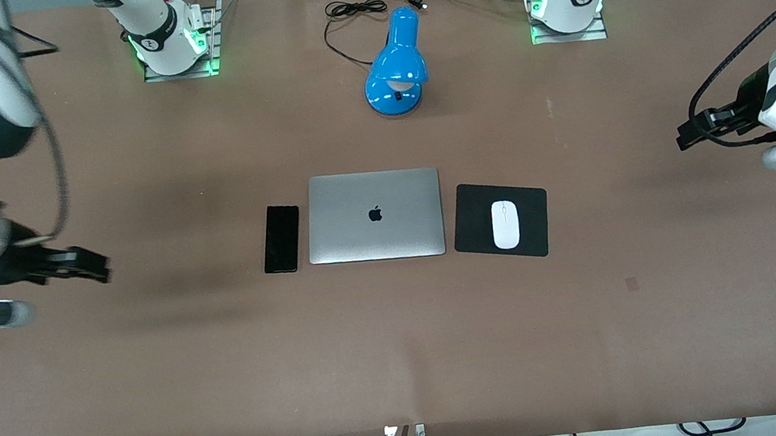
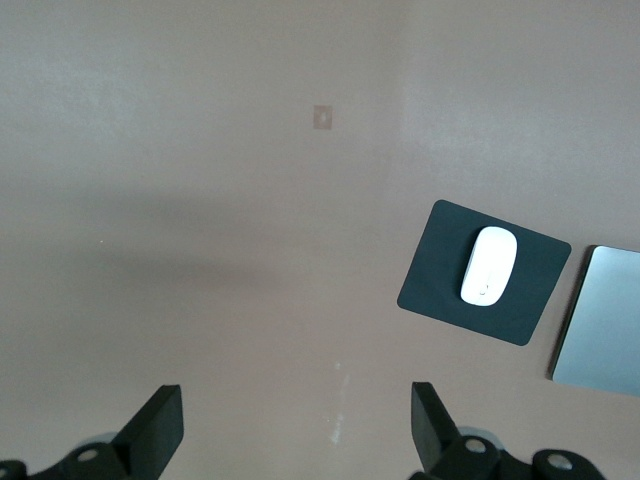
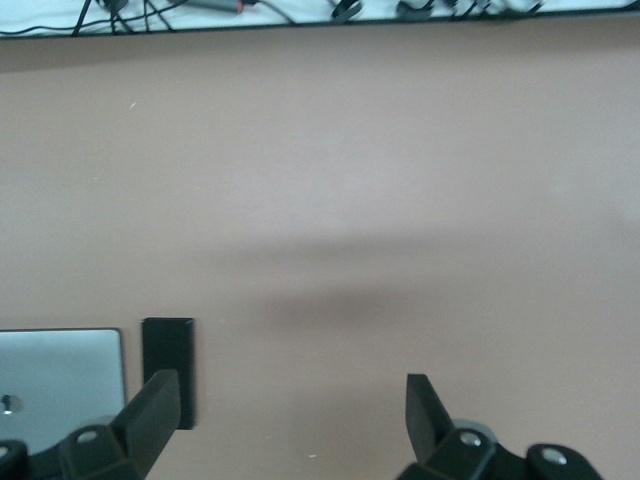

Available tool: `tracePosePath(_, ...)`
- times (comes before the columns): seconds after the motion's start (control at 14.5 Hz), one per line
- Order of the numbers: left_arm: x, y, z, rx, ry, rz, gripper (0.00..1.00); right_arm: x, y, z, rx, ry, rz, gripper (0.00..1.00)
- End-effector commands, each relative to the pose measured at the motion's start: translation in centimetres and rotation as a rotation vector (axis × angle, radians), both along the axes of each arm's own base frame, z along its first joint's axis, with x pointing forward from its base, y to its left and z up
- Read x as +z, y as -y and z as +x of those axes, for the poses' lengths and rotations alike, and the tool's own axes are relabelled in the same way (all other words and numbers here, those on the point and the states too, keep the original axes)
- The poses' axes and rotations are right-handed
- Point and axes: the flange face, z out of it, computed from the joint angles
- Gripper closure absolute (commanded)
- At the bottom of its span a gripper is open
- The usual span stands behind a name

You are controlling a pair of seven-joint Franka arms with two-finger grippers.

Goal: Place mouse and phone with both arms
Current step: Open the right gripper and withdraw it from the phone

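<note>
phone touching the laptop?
Apart. The front view shows a strip of bare table between the phone and the laptop; the right wrist view shows the same gap.

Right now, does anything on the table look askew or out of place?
Only slightly: the pad under the mouse is a little rotated against the laptop. The phone lies straight beside the laptop.

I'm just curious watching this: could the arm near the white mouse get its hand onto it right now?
Probably yes. The left hand is open over bare table, and the mouse lies uncovered on the black pad, with nothing standing between them. Whether the arm stretches that far I can't confirm.
</note>
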Motion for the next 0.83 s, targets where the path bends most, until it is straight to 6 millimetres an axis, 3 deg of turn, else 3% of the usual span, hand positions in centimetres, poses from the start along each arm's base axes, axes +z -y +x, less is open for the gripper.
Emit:
tracePosePath(0.0,0.7,0.1,-1.7,0.004,0.000,-0.002,0.00,2.3,2.6,-1.0,0.023,0.020,0.018,0.00)
tracePosePath(0.21,0.1,0.2,-1.9,0.002,-0.012,-0.003,0.00,3.5,3.8,-2.2,0.009,0.025,0.018,0.00)
tracePosePath(0.35,0.0,0.1,-2.5,0.006,-0.019,-0.004,0.00,3.0,4.3,-3.0,-0.005,-0.041,0.015,0.00)
tracePosePath(0.41,-0.3,0.2,-2.9,0.006,-0.023,-0.004,0.00,3.6,4.4,-3.6,0.005,-0.046,0.006,0.00)
tracePosePath(0.76,0.1,0.1,-2.7,0.009,-0.014,-0.004,0.00,3.3,5.0,-5.9,0.004,-0.044,-0.001,0.00)
